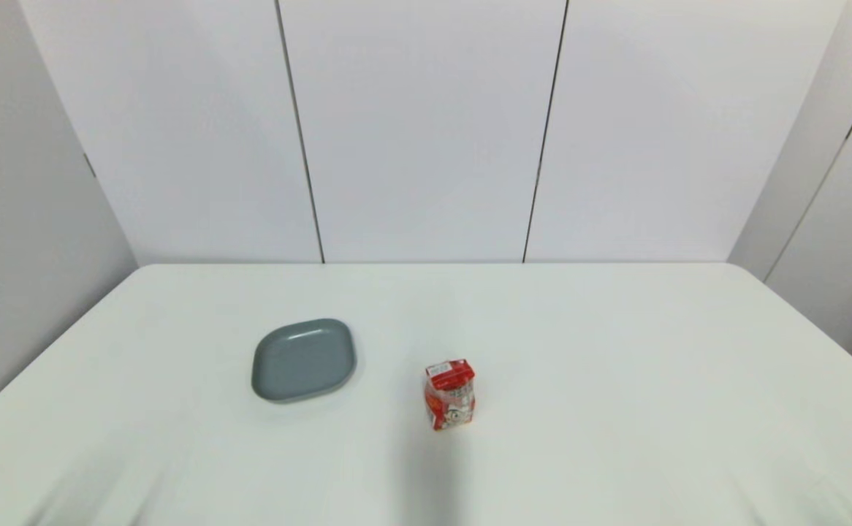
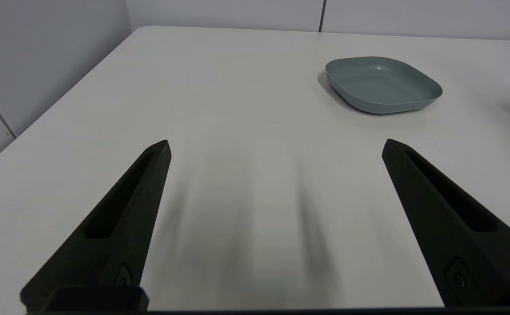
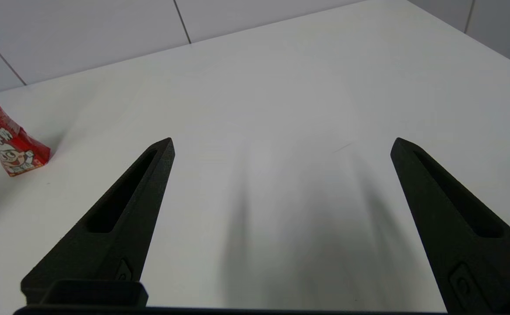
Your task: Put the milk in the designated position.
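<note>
Milk [image 1: 449, 393] standing upright on bare white table [image 1: 616, 365], near the middle and toward the front edge, well apart from grey plate [image 1: 303, 359] on its left and touched by nothing. Left gripper [image 2: 276, 146] low over the near left part of the tabletop, fingers [image 2: 119, 218] spread wide and holding nothing, plate ahead and off to one side. Right gripper [image 3: 282, 145] low over the near right part of the tabletop, fingers [image 3: 115, 218] likewise spread wide and empty, milk carton off to one side and well apart.
</note>
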Tool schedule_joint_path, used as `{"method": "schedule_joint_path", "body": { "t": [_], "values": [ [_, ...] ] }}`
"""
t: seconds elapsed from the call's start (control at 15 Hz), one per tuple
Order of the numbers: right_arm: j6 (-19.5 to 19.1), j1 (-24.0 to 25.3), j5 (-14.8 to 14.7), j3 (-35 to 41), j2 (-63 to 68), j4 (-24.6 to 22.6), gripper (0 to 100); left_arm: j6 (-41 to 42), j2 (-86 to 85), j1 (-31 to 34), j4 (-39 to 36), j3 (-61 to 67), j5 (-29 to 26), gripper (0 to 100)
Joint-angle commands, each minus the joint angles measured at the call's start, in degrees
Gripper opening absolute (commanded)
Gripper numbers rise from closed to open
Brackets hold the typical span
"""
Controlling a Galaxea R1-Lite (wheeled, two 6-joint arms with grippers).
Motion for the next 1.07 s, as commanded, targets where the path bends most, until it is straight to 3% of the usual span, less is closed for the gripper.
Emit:
{"method": "schedule_joint_path", "body": {
  "t": [0.07,0.73,0.93,1.07],
  "values": [
    [0.06,0.01,-0.03,0.0,0.07,0.02,100,-0.02,0.07,-0.04,-0.02,0.0,0.01,100],
    [0.06,0.01,-0.03,0.09,0.07,0.02,100,0.16,0.16,0.04,0.24,-0.09,0.09,100],
    [0.06,0.01,-0.03,0.0,0.07,0.02,100,4.64,6.84,0.04,-0.82,-2.99,0.01,100],
    [0.06,0.01,-0.03,0.0,0.07,0.02,100,9.91,17.74,0.31,-6.18,-6.94,-1.66,100]
  ]
}}
